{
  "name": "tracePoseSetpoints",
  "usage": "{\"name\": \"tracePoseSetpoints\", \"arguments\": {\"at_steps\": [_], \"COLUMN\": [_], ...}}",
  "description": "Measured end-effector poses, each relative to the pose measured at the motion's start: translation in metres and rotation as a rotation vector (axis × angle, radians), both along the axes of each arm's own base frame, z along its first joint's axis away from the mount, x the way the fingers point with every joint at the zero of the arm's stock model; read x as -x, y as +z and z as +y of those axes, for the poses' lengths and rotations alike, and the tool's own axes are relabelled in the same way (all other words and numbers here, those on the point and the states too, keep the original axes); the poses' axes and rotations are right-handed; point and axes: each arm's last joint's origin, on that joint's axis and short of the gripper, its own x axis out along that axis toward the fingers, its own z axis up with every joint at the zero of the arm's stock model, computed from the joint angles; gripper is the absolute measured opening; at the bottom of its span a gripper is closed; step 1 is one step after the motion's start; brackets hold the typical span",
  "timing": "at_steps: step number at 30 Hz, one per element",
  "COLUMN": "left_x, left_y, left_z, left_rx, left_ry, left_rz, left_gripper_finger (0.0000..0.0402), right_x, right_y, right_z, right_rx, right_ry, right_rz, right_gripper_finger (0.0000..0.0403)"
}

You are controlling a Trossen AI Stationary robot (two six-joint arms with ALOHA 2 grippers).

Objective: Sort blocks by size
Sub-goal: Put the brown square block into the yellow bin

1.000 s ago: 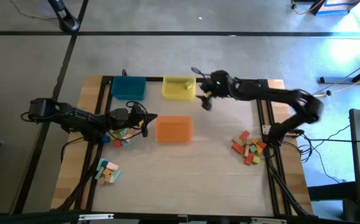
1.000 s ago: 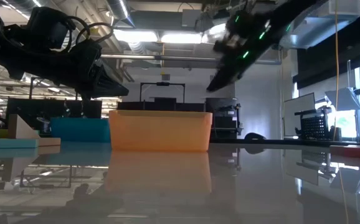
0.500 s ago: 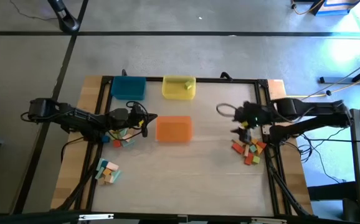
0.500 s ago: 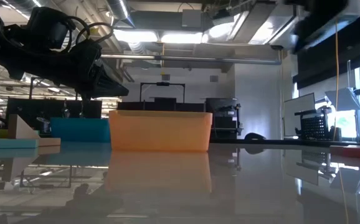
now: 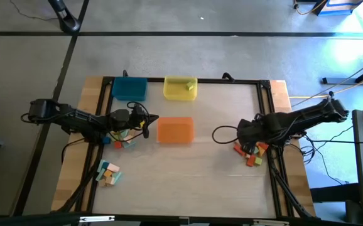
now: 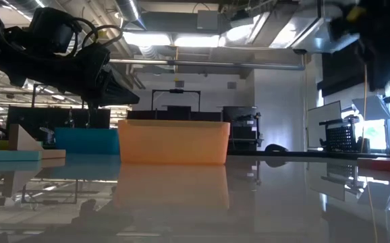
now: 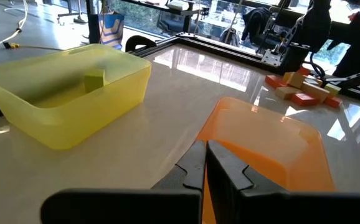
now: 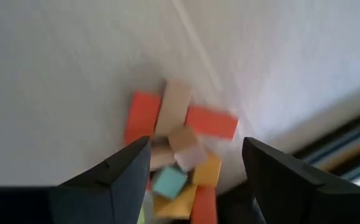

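One pile of small wooden blocks (image 5: 253,152), mostly red, orange and natural wood, lies at the table's right edge. My right gripper (image 5: 247,134) hangs over it, pointing down. In the right wrist view this gripper (image 8: 195,171) stands open above the pile (image 8: 177,146) and holds nothing. Two more piles lie on the left (image 5: 124,140) and near left (image 5: 108,173). One yellow-green block (image 7: 94,81) rests in the yellow tray (image 5: 180,88). My left gripper (image 5: 151,120) is shut and empty, raised beside the orange tray (image 5: 175,130).
A blue tray (image 5: 130,88) stands at the far left beside the yellow one. The orange tray (image 6: 173,142) stands mid-table. A black frame rail (image 5: 264,113) runs along the table's right side, close to the right pile. Bare tabletop lies in the near middle.
My right gripper has swung from beside the yellow tray at the far edge toward the table's right and near side. It now hangs over the right pile of blocks. It has tipped from slanting to pointing straight down, and its fingers stay open.
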Motion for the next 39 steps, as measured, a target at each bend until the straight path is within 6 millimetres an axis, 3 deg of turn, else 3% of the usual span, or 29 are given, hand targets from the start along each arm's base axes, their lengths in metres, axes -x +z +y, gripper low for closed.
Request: {"name": "tracePoseSetpoints", "arguments": {"at_steps": [10,19,33,39], "left_x": [0.0,0.0,0.0,0.0], "left_y": [0.0,0.0,0.001,0.0], "left_z": [0.0,0.0,0.0,0.0], "left_rx": [0.002,0.002,0.001,0.002], "left_ry": [0.001,0.001,0.001,0.001], "left_rz": [-0.002,-0.006,-0.008,-0.006], "left_gripper_finger": [0.0003,0.0003,0.0003,0.0003], "right_x": [0.013,0.006,-0.006,-0.012], "right_y": [-0.046,-0.053,-0.089,-0.097], "right_z": [-0.002,0.0,0.003,-0.005], "right_rx": [-0.029,-0.04,-0.01,-0.003], "right_ry": [0.044,0.118,0.238,0.208], "right_rz": [0.134,0.08,0.31,0.357], "right_gripper_finger": [0.0252,0.023,0.0223,0.022]}}
